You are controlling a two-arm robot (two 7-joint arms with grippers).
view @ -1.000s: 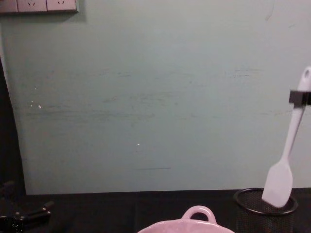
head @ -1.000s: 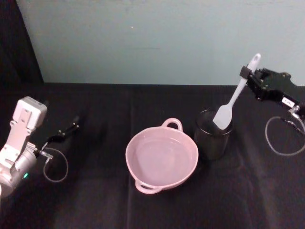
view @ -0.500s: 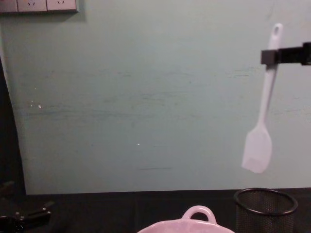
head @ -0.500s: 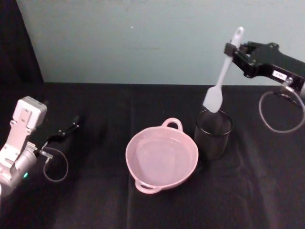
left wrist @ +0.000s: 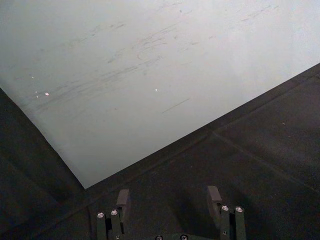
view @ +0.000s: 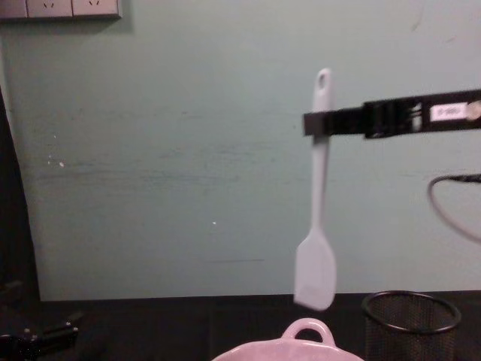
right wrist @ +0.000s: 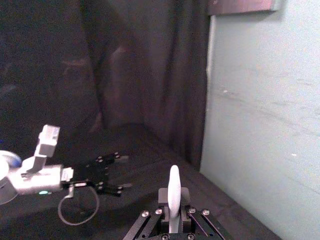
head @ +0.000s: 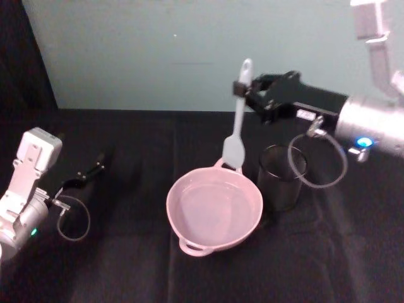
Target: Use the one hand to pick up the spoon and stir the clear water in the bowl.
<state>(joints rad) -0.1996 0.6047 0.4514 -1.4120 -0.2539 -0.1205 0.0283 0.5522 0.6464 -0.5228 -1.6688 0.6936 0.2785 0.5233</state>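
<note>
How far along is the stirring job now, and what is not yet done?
Done: the right hand grips the spoon near its handle end, clear of the mesh cup. In hand: the spoon hangs upright, head above the far handle of the pink bowl, not in the water. Left: lower it and stir. The left hand is parked, open, at the left.

Head view: high on the robot, facing forward and down; it takes in the bench from near edge to the wall.
Chest view: above the bowl rim, facing straight across to the wall.
Left wrist view: low over the bench's left side, behind the left gripper, facing the wall.
Right wrist view: raised, behind the right gripper, facing across the bench to the left arm.
Shared: head and chest views both hold spoon, bowl and cup.
</note>
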